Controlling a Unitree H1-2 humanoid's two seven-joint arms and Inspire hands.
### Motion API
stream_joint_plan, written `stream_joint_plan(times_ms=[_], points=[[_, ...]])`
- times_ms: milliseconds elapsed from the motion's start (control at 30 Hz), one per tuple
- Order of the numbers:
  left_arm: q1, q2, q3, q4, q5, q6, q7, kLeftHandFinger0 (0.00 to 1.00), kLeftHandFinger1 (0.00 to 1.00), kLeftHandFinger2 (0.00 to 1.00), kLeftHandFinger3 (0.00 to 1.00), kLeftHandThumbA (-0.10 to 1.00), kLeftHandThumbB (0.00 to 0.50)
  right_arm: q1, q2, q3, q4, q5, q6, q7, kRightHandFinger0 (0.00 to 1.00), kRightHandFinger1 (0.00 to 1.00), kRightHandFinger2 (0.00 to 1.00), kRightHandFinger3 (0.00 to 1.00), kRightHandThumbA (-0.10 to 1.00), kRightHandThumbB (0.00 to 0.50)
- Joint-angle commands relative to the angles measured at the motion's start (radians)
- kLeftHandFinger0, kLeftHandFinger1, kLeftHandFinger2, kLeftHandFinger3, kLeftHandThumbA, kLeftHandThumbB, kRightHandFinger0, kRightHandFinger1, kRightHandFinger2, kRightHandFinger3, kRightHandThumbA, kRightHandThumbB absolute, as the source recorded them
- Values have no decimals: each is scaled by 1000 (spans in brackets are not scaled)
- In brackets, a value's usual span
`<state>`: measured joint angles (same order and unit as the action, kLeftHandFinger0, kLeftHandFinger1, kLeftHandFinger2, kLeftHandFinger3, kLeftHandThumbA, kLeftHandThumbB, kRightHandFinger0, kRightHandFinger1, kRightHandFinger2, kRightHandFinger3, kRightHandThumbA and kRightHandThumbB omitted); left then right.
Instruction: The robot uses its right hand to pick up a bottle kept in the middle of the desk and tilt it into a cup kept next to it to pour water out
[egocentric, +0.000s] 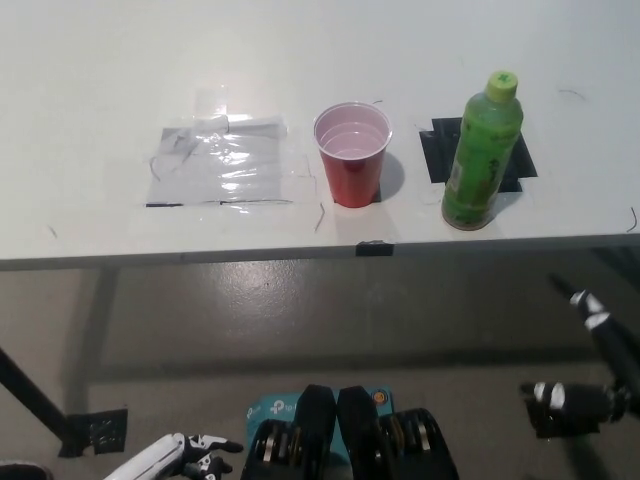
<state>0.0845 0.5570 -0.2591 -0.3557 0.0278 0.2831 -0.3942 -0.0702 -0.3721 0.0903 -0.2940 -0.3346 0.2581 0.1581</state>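
Both hands were down below the worktop, nothing grasped.

I saw the black right robot hand (585, 395) low at right, holding nothing, its fingers too blurred to judge; the white left robot hand (190, 455) rested lower left, fingers apart. On the worktop (100, 80), the green bottle (482, 152) stood upright near the front edge, the red cup (352, 155) just beside it.

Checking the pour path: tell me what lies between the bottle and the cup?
In the head view, only bare white desk separates the green bottle from the red cup; the black tape patch sits under and behind the bottle.
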Motion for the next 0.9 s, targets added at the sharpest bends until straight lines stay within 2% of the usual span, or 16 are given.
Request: stream_joint_plan(times_ms=[0,133,233,367,500,533,667,867], points=[[-6,9,8,-32,7,7,-23,698,774,837,1000,1000,425,-83,5,-38,-45,-80,121,-28,1000,1000,1000,1000,1000,500],[-16,13,4,-30,21,8,-30,703,784,841,1000,1000,433,-142,9,-49,-25,-120,167,-35,1000,1000,1000,1000,1000,500],[-16,10,8,-33,14,4,-37,684,778,840,1000,1000,406,-223,10,-78,17,-106,212,-15,1000,1000,1000,1000,1000,500],[-17,9,8,-36,24,5,-39,676,772,838,1000,1000,425,-296,32,-111,88,-81,212,-30,1000,1000,1000,1000,1000,500],[-11,4,12,-31,17,2,-42,683,765,827,1000,1000,424,-379,66,-135,184,-73,212,-47,1000,1000,1000,1000,1000,500],[-10,4,12,-33,17,2,-42,686,766,827,1000,1000,410,-397,69,-135,203,-71,212,-50,1000,1000,1000,1000,1000,500],[-9,1,14,-29,21,2,-41,682,770,833,1000,1000,429,-471,68,-113,295,-82,211,-58,1000,1000,1000,1000,987,500],[-10,1,13,-35,25,4,-48,683,772,841,1000,1000,401,-562,83,-66,386,-102,212,6,1000,1000,1000,1000,996,500]])
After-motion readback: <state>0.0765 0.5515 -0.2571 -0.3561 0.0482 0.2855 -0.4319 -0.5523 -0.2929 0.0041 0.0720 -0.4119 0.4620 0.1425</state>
